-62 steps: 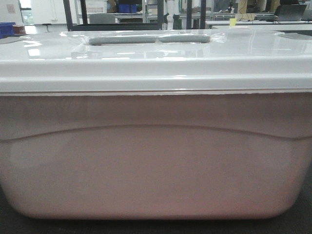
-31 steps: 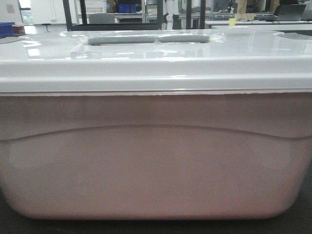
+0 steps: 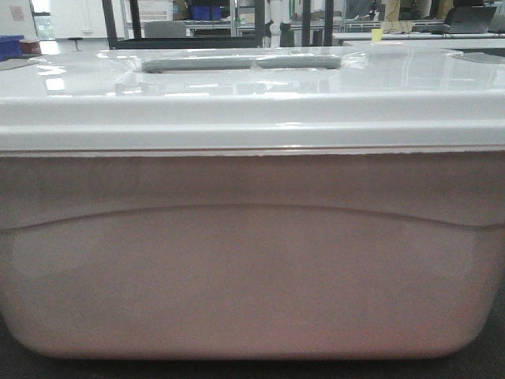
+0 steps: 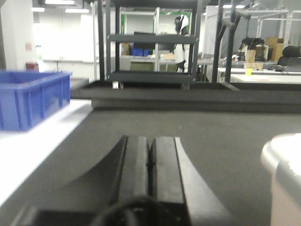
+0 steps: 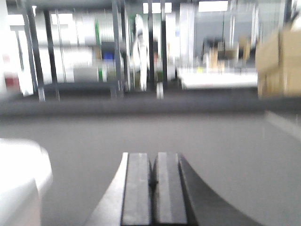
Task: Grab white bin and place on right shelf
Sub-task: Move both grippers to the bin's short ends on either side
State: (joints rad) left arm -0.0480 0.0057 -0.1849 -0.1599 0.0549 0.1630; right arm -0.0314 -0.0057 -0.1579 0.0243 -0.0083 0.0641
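Left fingers (image 4: 138,165) are pressed together on nothing, and the right fingers (image 5: 137,183) are clenched and empty too; both pairs hang low over the dark surface (image 4: 211,132). The white bin (image 3: 252,268) stands on that surface between them, near the edge closest to the front camera. One rounded corner shows at the right of the left wrist view (image 4: 284,179) and another at the left of the right wrist view (image 5: 19,179). Its lid (image 3: 252,103) is on, with the grey handle (image 3: 237,61) lying flat. A blue crate (image 4: 28,99) sits off toward the left edge, well apart.

The step in hand looks like closing on the tub from both ends. It is too wide for one pair of fingers, so the arms should probably press inward together, level with each other, just under the lid's overhanging lip. The glossy walls taper toward the base and may slip lower down. I cannot pick out the right shelf in these views.
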